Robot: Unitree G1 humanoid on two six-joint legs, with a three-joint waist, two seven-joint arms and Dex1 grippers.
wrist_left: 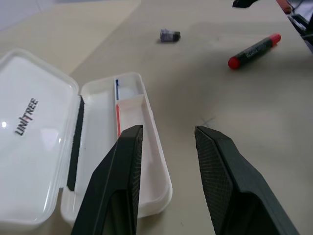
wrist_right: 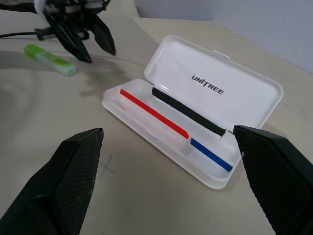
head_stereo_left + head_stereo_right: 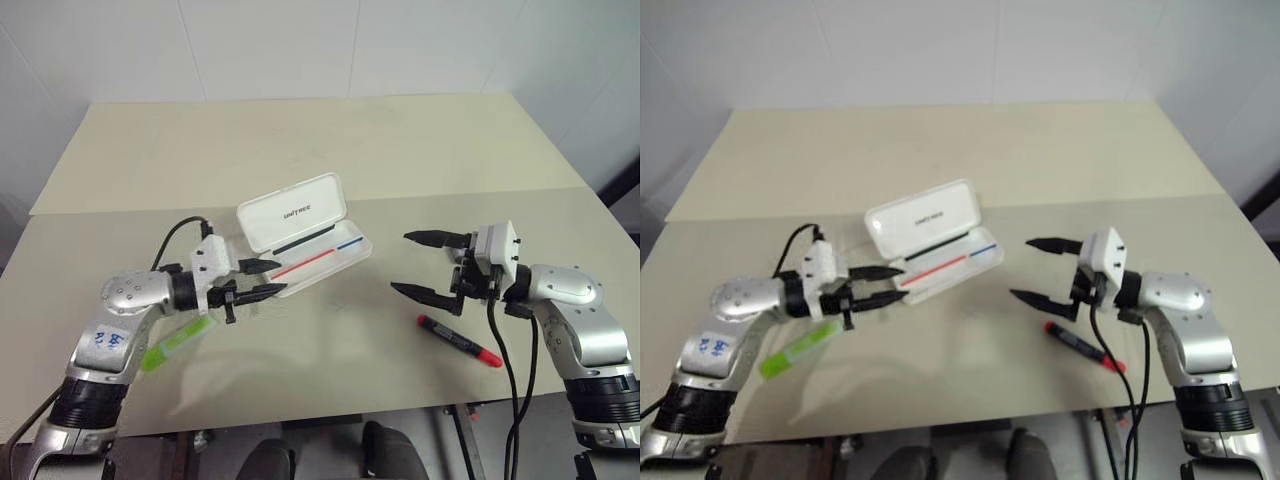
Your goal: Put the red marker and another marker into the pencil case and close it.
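The pencil case (image 3: 292,211) lies open in the middle of the table, its white lid raised toward the far side, with red and blue stripes in its tray (image 2: 146,122). My left gripper (image 3: 281,277) hovers at the tray's near left end, its fingers (image 1: 124,166) narrowly apart with nothing between them. The lime-green marker (image 3: 178,342) lies on the table under my left forearm. To the right of the case my right gripper (image 3: 399,261) stands wide open and empty. The red marker (image 3: 459,340) lies on the table just in front of it, below its lower finger.
The table (image 3: 330,140) is beige, with a seam across its middle and its front edge close to my arms. A small dark object (image 1: 169,35) rests on the table to the right of the case, by my right gripper. White walls stand behind the table.
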